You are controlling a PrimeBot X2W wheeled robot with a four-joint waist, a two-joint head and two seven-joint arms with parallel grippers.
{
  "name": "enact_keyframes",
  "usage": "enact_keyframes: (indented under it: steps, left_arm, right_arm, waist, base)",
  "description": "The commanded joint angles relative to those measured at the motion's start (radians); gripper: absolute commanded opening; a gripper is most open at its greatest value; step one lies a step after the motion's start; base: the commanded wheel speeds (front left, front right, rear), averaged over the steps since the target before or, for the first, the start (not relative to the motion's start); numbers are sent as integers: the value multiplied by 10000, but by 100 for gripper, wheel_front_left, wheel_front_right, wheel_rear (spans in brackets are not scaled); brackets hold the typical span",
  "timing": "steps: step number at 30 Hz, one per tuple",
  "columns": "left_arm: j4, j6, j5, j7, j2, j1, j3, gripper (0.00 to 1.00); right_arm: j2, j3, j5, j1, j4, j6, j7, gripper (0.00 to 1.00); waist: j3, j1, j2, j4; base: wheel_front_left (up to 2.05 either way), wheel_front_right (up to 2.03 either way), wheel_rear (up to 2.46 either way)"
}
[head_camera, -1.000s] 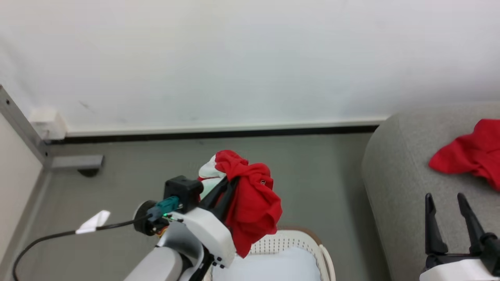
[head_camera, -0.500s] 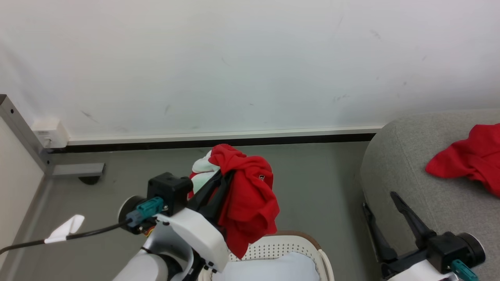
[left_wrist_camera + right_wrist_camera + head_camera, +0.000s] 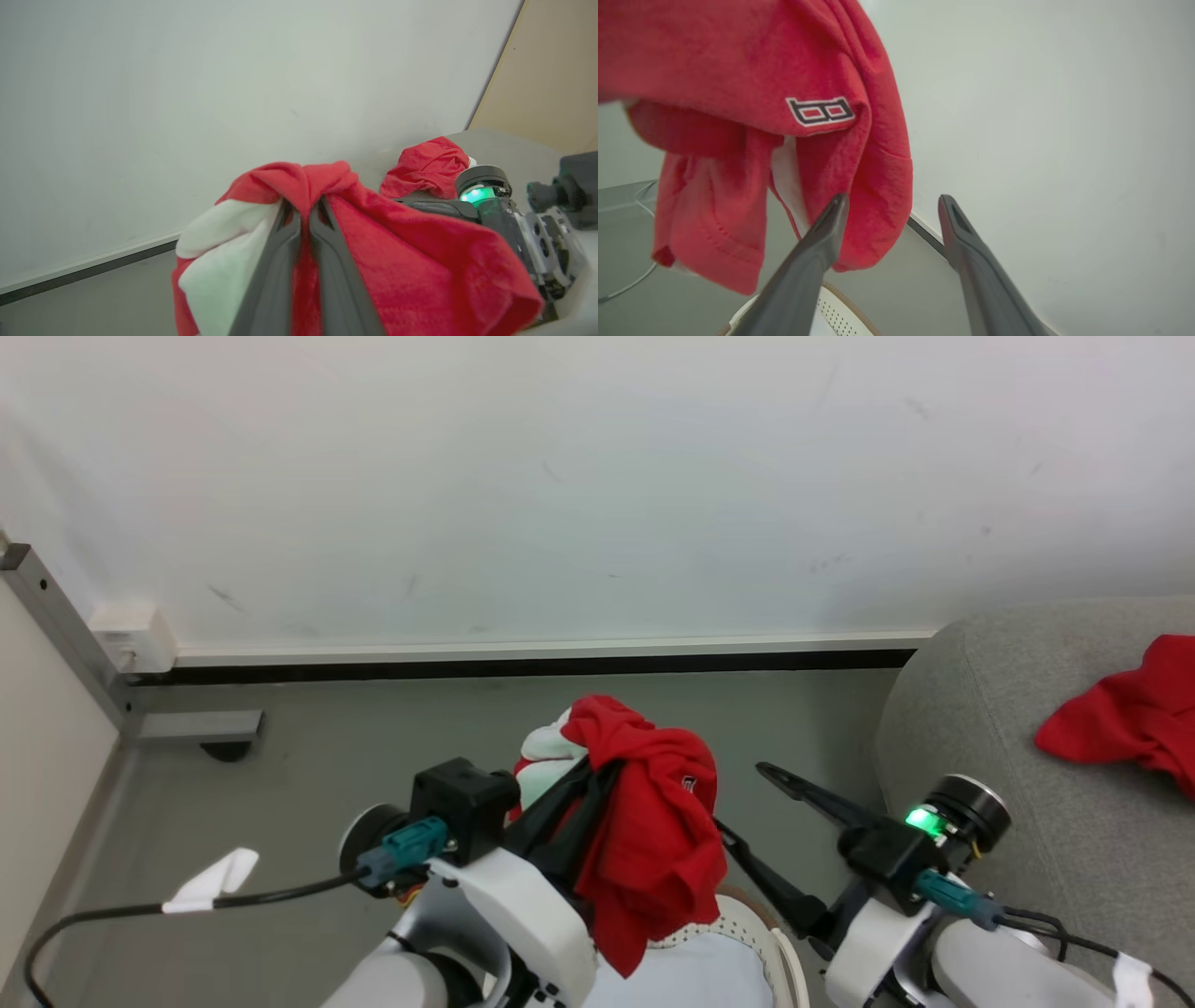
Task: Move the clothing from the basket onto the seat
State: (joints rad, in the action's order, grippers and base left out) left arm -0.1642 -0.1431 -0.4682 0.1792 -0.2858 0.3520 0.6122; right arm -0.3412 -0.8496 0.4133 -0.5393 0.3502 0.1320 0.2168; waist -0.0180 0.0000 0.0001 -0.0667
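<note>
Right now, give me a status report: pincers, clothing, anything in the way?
Left pincer shut on red garment, held above basket. Right pincer open beside it. Second garment on seat. Nothing seen blocking.

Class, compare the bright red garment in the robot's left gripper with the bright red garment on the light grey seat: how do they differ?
The gripped garment hangs from the left gripper; the seat garment lies crumpled on the grey seat. The gripped garment shows a white panel; the seat garment looks nearly all red. Both are soft fabric.

Above basket (image 3: pixel 758 928), left claw (image 3: pixel 598 773) pinches red garment (image 3: pixel 665 845); right claw (image 3: pixel 741 799) spread alongside.
</note>
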Motion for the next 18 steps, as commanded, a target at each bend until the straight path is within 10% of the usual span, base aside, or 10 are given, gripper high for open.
enact_keyframes:
  steps: [1, 14, 15, 16, 18]
  left_arm:
    - [39, 42, -94, -4, 93, 152, 42, 0]
    - [231, 373, -244, 92, 410, 247, 594, 0]
    - [253, 383, -256, 94, 415, 262, 615, 0]
    - [274, 369, -257, 92, 433, 273, 626, 0]
    - [323, 346, -262, 69, 444, 270, 614, 0]
  right_arm:
    - [-42, -535, 288, -413, 188, -26, 15, 100]
    - [562, -3188, 1823, -2300, 1871, -26, 406, 100]
    - [617, -3293, 1966, -2376, 1942, -26, 408, 85]
    - [646, -3337, 2151, -2438, 2010, -26, 430, 0]
    - [689, -3513, 2512, -2459, 2107, -26, 471, 0]
  waist:
    - [14, 0, -1, 53]
    - [-94, 0, -1, 254]
    - [-106, 0, -1, 282]
    - [-114, 0, -1, 306]
    - [-124, 0, -1, 343]
  base:
    - [0, 0, 0]
    - [0, 0, 0]
    - [0, 0, 0]
    - [0, 0, 0]
    - [0, 0, 0]
